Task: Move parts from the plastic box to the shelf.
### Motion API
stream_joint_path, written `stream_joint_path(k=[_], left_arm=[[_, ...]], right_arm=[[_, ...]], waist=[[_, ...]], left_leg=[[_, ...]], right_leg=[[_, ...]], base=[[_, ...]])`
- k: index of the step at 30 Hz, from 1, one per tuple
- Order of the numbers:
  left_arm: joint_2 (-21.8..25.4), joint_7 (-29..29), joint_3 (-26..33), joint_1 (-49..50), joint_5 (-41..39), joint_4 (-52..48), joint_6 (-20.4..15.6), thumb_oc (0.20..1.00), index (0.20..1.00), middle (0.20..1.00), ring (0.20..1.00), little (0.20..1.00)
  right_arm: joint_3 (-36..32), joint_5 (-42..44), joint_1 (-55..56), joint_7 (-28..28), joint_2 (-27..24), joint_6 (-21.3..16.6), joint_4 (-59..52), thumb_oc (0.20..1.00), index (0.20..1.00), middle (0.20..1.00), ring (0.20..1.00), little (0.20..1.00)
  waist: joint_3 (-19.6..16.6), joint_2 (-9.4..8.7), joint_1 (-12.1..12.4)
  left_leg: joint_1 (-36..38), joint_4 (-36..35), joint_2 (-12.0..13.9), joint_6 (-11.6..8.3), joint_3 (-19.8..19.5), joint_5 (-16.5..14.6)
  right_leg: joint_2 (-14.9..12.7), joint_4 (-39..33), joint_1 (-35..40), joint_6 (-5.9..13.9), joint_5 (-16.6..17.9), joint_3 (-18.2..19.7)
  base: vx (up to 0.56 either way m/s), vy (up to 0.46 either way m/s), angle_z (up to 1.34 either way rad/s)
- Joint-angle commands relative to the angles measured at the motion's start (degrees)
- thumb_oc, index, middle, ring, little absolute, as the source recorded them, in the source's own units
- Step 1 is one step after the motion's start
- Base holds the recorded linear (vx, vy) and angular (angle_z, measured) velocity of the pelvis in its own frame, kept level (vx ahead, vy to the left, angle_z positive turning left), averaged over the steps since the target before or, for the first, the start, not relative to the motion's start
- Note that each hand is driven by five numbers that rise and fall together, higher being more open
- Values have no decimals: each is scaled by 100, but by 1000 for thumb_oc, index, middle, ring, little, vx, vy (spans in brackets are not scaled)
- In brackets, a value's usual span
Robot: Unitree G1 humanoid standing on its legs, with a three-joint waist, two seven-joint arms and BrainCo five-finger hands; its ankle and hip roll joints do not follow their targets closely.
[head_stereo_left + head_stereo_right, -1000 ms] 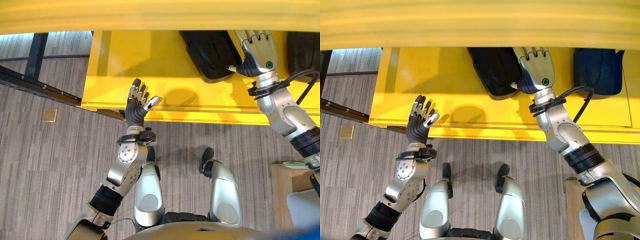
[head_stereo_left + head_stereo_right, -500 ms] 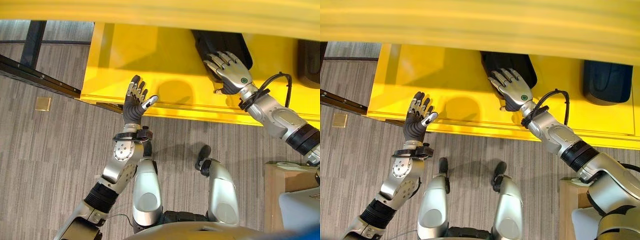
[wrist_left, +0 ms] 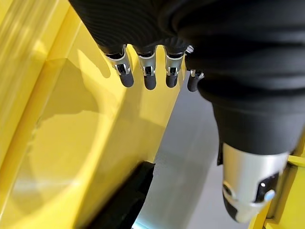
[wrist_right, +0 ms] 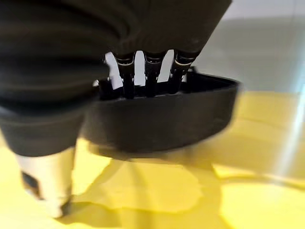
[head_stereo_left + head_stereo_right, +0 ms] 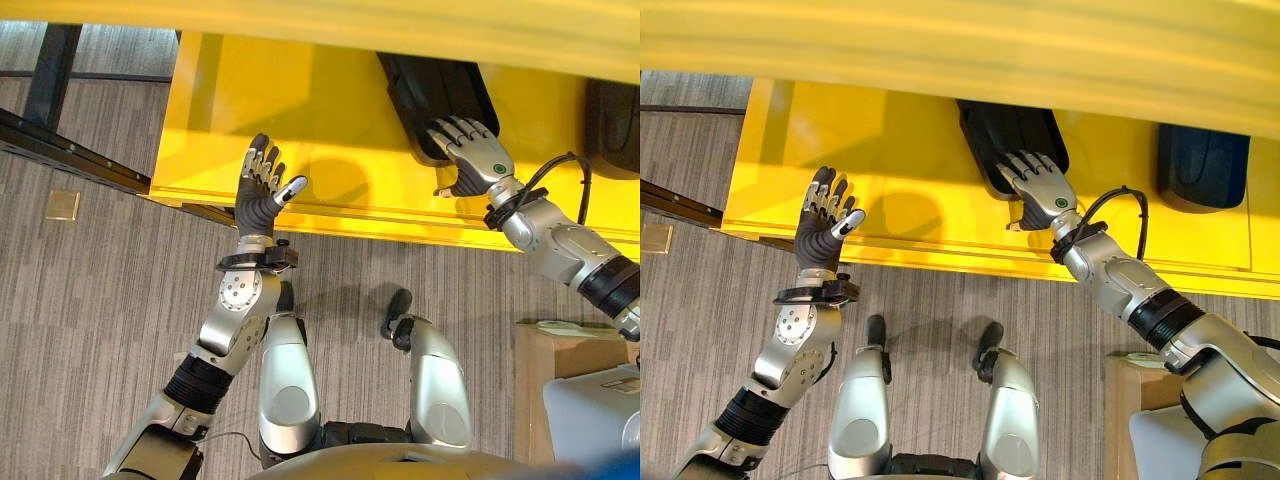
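A long black part (image 5: 440, 85) lies on the yellow shelf (image 5: 330, 130), running from the back toward the front edge. My right hand (image 5: 475, 160) lies over its near end, open, with straight fingers (image 4: 147, 71) reaching past the part's rim (image 4: 162, 119) into its hollow and the thumb apart, over the shelf surface. My left hand (image 5: 258, 195) is held up, open and holding nothing, just before the shelf's front edge, left of the part. Its fingers (image 3: 145, 76) point at the yellow surface.
A second black part (image 5: 1203, 165) lies on the shelf further right. An upper yellow shelf board (image 5: 320, 20) overhangs the back. A dark metal rail (image 5: 60, 150) crosses the carpet at the left. A brown box (image 5: 535, 390) with a pale container (image 5: 595, 410) stands at lower right.
My right hand has come down to the near end of the black part. The left hand keeps its pose. The view has shifted a little.
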Motion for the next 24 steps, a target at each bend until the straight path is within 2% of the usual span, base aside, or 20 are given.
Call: stream_joint_path(k=[1, 3, 5, 6, 7, 8, 9, 10, 12, 13, 14, 16, 17, 22, 24], left_arm=[[57, -15, 75, 85, 124, -316, -253, 1000, 1000, 1000, 1000, 1000], [51, -44, 63, 70, 109, -274, -290, 1000, 1000, 1000, 1000, 1000], [22, -90, 73, 47, 80, -243, -260, 1000, 1000, 1000, 1000, 1000], [10, -109, 76, 47, 76, -234, -252, 1000, 1000, 1000, 1000, 1000], [-2, -156, 75, 46, 55, -217, -233, 1000, 1000, 1000, 1000, 1000], [-10, -195, 74, 31, 49, -197, -227, 1000, 1000, 1000, 1000, 1000], [-23, -233, 77, 23, 52, -189, -216, 1000, 1000, 1000, 1000, 1000], [-32, -257, 68, 9, 50, -181, -204, 1000, 1000, 1000, 1000, 1000], [-32, -304, 56, -17, 33, -140, -202, 1000, 1000, 1000, 1000, 1000], [-22, -360, 70, -41, 21, -142, -168, 1000, 1000, 1000, 1000, 1000], [-18, -366, 72, -36, 12, -142, -156, 1000, 1000, 1000, 1000, 1000], [-4, -417, 67, -41, -41, -114, -146, 1000, 1000, 1000, 1000, 1000], [-9, -418, 64, -36, -39, -105, -148, 1000, 1000, 1000, 1000, 1000], [-15, -503, 107, 0, -139, -95, -186, 1000, 1000, 1000, 1000, 1000], [-47, -547, 99, 30, -186, -44, -239, 1000, 1000, 1000, 1000, 1000]], right_arm=[[-161, -137, -265, -252, 1, 322, 323, 1000, 1000, 1000, 1000, 1000], [-168, -174, -323, -118, 33, 356, 473, 1000, 1000, 1000, 1000, 1000], [-120, -337, -402, 177, 83, 618, 646, 1000, 1000, 1000, 1000, 1000], [-93, -319, -411, 194, 88, 632, 692, 1000, 1000, 1000, 1000, 1000], [-9, -222, -465, 294, 128, 684, 861, 1000, 1000, 1000, 1000, 1000], [49, -149, -514, 380, 153, 769, 986, 746, 746, 746, 746, 746], [92, -86, -546, 434, 181, 769, 1124, 533, 533, 533, 533, 533], [146, -47, -614, 505, 229, 697, 1289, 200, 200, 200, 200, 200], [251, -38, -721, 677, 276, 633, 1473, 200, 200, 200, 200, 200], [352, -47, -832, 738, 302, 549, 1660, 200, 200, 200, 200, 200], [380, -72, -851, 767, 312, 525, 1695, 200, 200, 200, 200, 200], [521, -197, -983, 886, 315, 367, 1846, 200, 200, 200, 200, 200], [544, -220, -994, 911, 321, 344, 1864, 200, 200, 200, 200, 200], [757, -319, -1132, 1120, 334, 177, 1958, 200, 200, 200, 200, 200], [911, -171, -1181, 1167, 340, -5, 2038, 200, 200, 200, 200, 200]], waist=[[-176, 84, -50], [-176, 101, -36], [-176, 118, -25], [-176, 121, -20], [-179, 113, -4], [-179, 115, 9], [-179, 120, 26], [-179, 127, 47], [-179, 132, 74], [-176, 150, 115], [-180, 138, 117], [-181, 162, 157], [-183, 149, 154], [-199, 166, 191], [-213, 191, 206]], left_leg=[[-125, -162, -236, 340, 411, 350], [-127, -163, -248, 339, 402, 349], [-119, -177, -255, 333, 396, 351], [-114, -178, -256, 334, 395, 351], [-44, -159, -275, 279, 359, 245], [-37, -179, -277, 271, 355, 259], [-34, -190, -278, 270, 349, 267], [-25, -205, -279, 271, 348, 274], [-17, -220, -273, 261, 344, 285], [-60, -265, -254, 308, 370, 409], [-6, -232, -275, 258, 332, 296], [-42, -257, -251, 302, 363, 408], [12, -228, -272, 252, 327, 297], [43, -231, -281, 235, 324, 294], [78, -226, -290, 237, 323, 287]], right_leg=[[240, 460, 214, 94, -505, 108], [232, 464, 215, 96, -511, 103], [230, 474, 214, 95, -524, 103], [230, 475, 219, 93, -527, 105], [216, 512, 279, 148, -632, 143], [219, 493, 288, 149, -625, 136], [220, 484, 295, 147, -623, 131], [218, 472, 304, 145, -620, 126], [210, 461, 316, 149, -611, 101], [215, 432, 278, 91, -510, 36], [202, 474, 326, 147, -613, 77], [195, 465, 291, 91, -518, 8], [183, 504, 338, 147, -620, 51], [175, 511, 367, 146, -641, 35], [162, 516, 393, 144, -649, 43]], base=[[0, 0, 0], [0, 0, 0], [0, 0, 0], [66, -4, 0], [69, -13, 0], [73, -21, 0], [0, 0, 0], [0, 0, 0], [-24, -18, 0], [12, -31, 1], [13, -30, 1], [0, 0, 0], [0, 0, 0], [15, -1, 3], [29, 33, 3]])
